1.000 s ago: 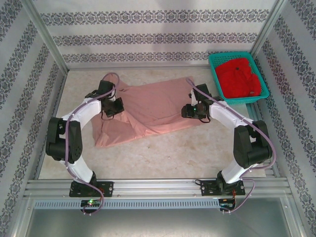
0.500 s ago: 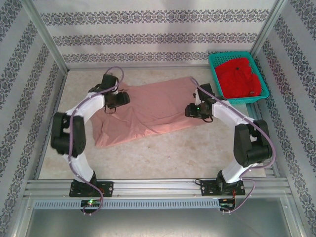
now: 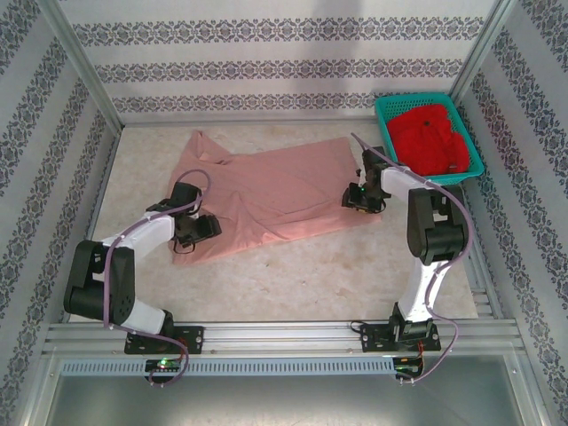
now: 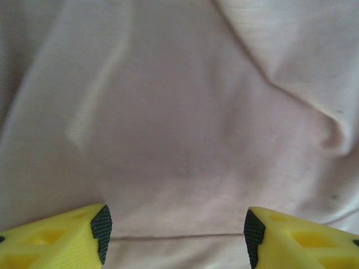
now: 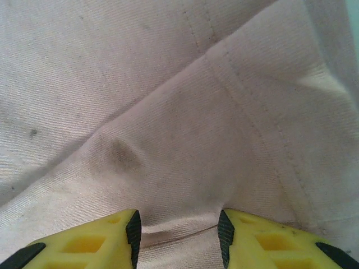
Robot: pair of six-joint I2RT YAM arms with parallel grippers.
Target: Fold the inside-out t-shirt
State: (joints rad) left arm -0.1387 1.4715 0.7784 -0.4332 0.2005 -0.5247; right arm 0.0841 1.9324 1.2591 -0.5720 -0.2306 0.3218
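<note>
The salmon-pink t-shirt (image 3: 284,191) lies spread on the table, one sleeve reaching toward the back left. My left gripper (image 3: 200,228) hovers over the shirt's near left part. In the left wrist view its yellow fingers (image 4: 67,238) stand wide apart, and the left gripper (image 4: 176,235) has only flat cloth (image 4: 179,140) under it. My right gripper (image 3: 355,197) rests on the shirt's right end. In the right wrist view the right gripper (image 5: 178,232) is partly open, with a raised ridge of cloth (image 5: 179,168) between the pads and touching both.
A teal basket (image 3: 388,133) holding a bright red garment (image 3: 429,138) stands at the back right, close behind the right arm. Patterned walls enclose the table on three sides. Bare tabletop (image 3: 293,275) lies between the shirt and the arm bases.
The left arm drew back from the shirt's far left to its near left part, leaving the sleeve spread toward the back. The right gripper shifted slightly right and its elbow folded in.
</note>
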